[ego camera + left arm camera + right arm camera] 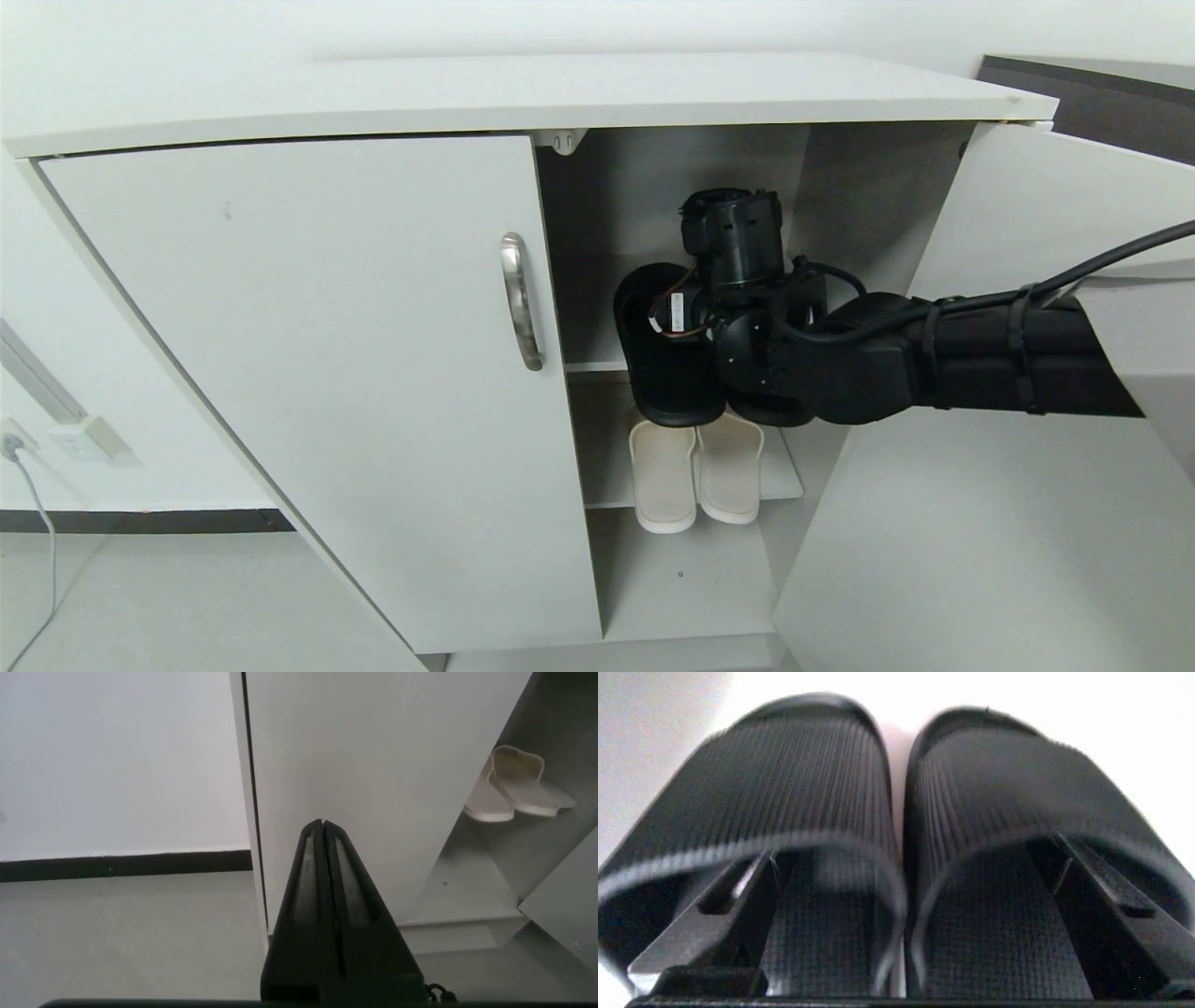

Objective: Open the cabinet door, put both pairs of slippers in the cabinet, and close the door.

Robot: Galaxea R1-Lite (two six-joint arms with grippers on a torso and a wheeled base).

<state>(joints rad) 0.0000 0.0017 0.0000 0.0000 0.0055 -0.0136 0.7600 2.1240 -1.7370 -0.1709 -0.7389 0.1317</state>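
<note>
The white laminate cabinet (523, 93) stands with its right door (980, 523) swung wide for loading. My right fingers (729, 891) are open at the black ribbed rubber slippers (667, 373), which sit together as a pair, inside at the middle shelf (593, 366). The cream foam slippers (695, 471) lie at their six o'clock. My left fingers (308, 905) are pressed together, empty.

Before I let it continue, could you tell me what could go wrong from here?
The black slippers sit unclamped at the open right gripper, their lower ends below the upper shelf's front edge; if nudged, they may drop onto the white slippers. The right arm passes close by the open door and might nudge it on withdrawal.
</note>
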